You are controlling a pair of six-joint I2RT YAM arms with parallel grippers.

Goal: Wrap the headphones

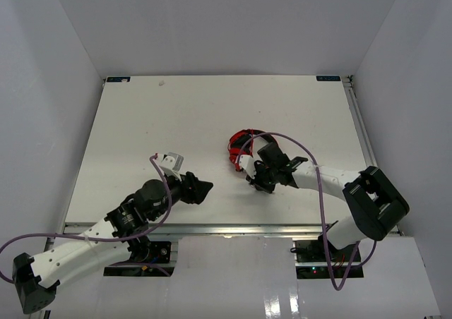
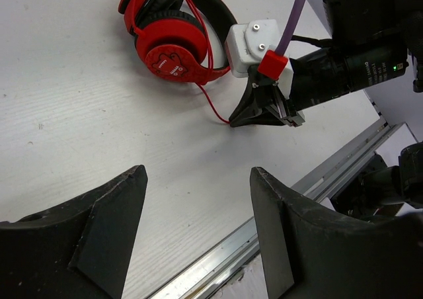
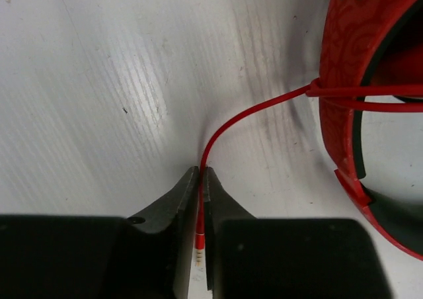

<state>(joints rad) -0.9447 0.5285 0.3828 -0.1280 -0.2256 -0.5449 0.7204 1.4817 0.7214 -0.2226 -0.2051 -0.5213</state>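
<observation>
The red headphones (image 1: 244, 146) lie folded on the white table right of centre, with cord wound round them; they also show in the left wrist view (image 2: 168, 41) and the right wrist view (image 3: 360, 81). The thin red cord (image 3: 248, 117) runs from the headband down into my right gripper (image 3: 201, 174), which is shut on the cord just above its plug (image 3: 199, 249). In the top view the right gripper (image 1: 260, 181) sits just in front of the headphones. My left gripper (image 1: 205, 190) is open and empty, left of them, and in its wrist view (image 2: 198, 180) only table shows between the fingers.
Thick purple cables (image 1: 311, 157) loop over both arms. The metal rail of the table's near edge (image 2: 310, 186) runs just in front of both grippers. White walls enclose the table on three sides.
</observation>
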